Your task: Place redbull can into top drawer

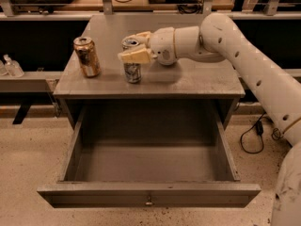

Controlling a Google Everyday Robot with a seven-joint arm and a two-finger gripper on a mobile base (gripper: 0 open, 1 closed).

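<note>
The redbull can point(133, 72) stands upright on the grey cabinet top point(197, 76), left of centre. My gripper point(129, 46) reaches in from the right at the can's upper part, closing, with one finger point(135, 56) in front of the can and the other point(141, 35) behind it. The can's base rests on the top. The top drawer point(148, 193) is pulled wide open below, its inside bare, with a small metal knob at the centre of its front panel.
A wider golden-brown can point(87, 56) stands on the cabinet top to the left of the redbull can. A shelf with a small clear bottle point(13, 67) is at the far left. Cables lie on the floor at the right point(254, 135).
</note>
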